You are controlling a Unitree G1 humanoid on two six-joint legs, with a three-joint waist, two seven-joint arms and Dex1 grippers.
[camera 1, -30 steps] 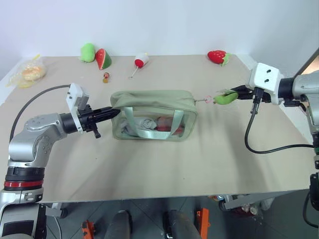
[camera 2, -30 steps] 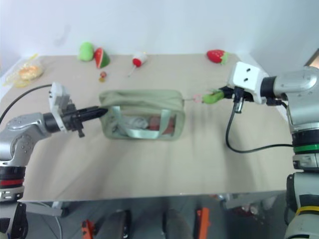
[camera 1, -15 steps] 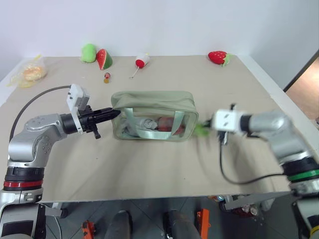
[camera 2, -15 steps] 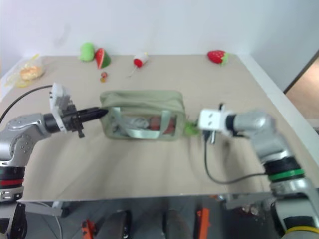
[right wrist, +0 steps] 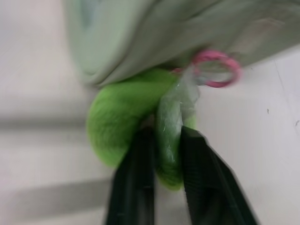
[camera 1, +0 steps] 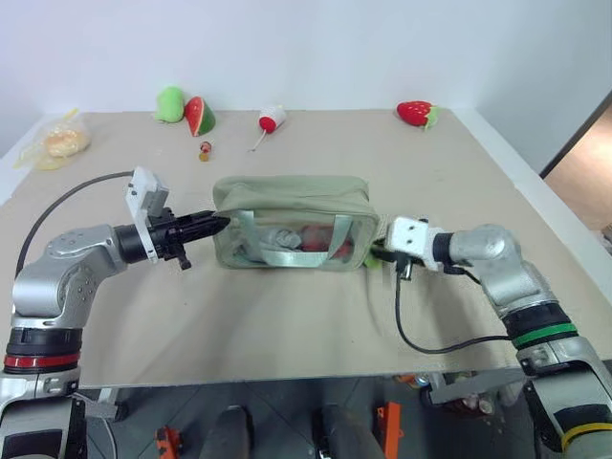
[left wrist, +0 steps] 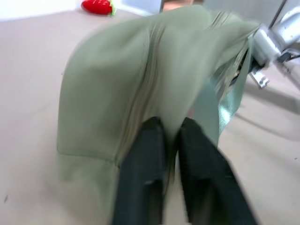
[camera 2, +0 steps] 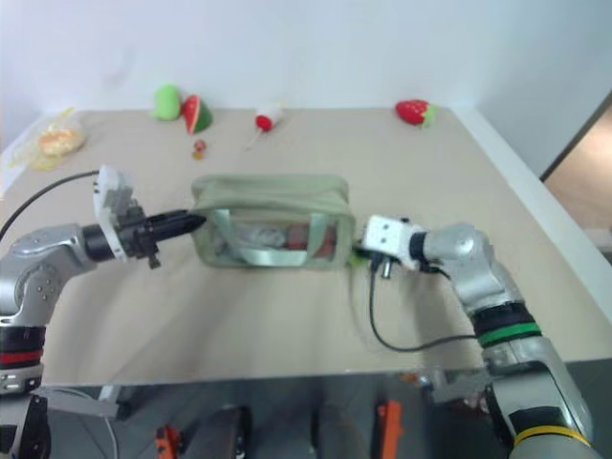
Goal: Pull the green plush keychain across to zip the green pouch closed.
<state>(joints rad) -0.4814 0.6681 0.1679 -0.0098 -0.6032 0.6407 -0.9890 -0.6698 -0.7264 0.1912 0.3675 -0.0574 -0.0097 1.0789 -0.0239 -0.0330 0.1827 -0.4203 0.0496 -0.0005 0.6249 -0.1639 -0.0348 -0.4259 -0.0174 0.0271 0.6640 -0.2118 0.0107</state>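
Near the middle of the table (camera 1: 287, 316): green pouch (camera 1: 287, 215), long side toward the front edge, contents behind the clear panel hard to make out. At its end toward the left edge, left hand (left wrist: 165, 129), fingers a narrow slit apart around a fold of pouch fabric; firmness of the pinch unclear. At the opposite end, right hand (right wrist: 161, 136), fingers slightly parted with the green plush keychain (right wrist: 122, 112) between them, tucked low against the pouch; barely a green sliver from the head views, mostly hidden by the wrist. Pink ring (right wrist: 215, 69) blurred beside it. Zipper's far end hidden
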